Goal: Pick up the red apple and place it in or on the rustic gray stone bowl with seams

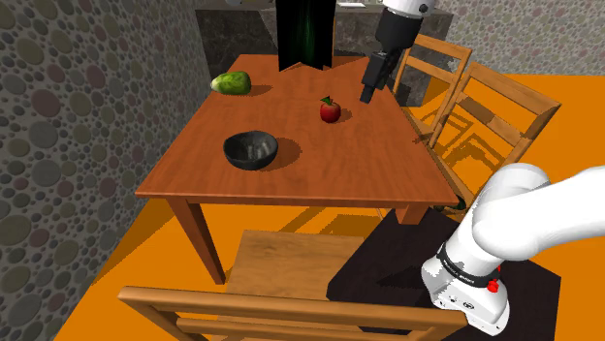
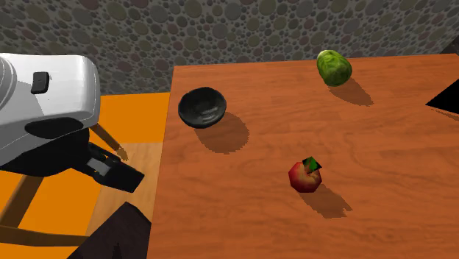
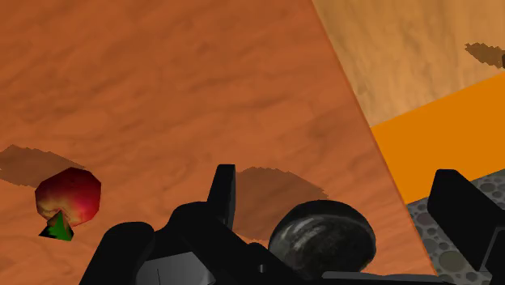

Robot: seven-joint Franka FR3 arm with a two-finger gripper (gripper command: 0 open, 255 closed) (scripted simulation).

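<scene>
A red apple (image 1: 330,110) with a green leaf rests on the wooden table (image 1: 320,170), right of centre in the shoulder view. The dark grey bowl (image 1: 251,150) stands nearer the table's front left, apart from the apple. My gripper (image 1: 368,94) hangs open above the table, to the right of the apple and clear of it. In the wrist view the fingers (image 3: 222,194) stand wide apart around nothing; the apple (image 3: 69,196) lies off to one side of the gripper (image 3: 335,172) and the bowl (image 3: 322,239) lies partly hidden behind the gripper. The second exterior view has the apple (image 2: 305,176), the bowl (image 2: 202,107) and the gripper (image 2: 123,176).
A green rounded fruit (image 1: 232,83) lies at the table's far left corner. Two wooden chairs (image 1: 485,107) stand at the shoulder view's right, another (image 1: 281,281) at the front. A pebbled stone wall (image 1: 78,116) runs along the left. A black area (image 1: 305,34) sits behind the table.
</scene>
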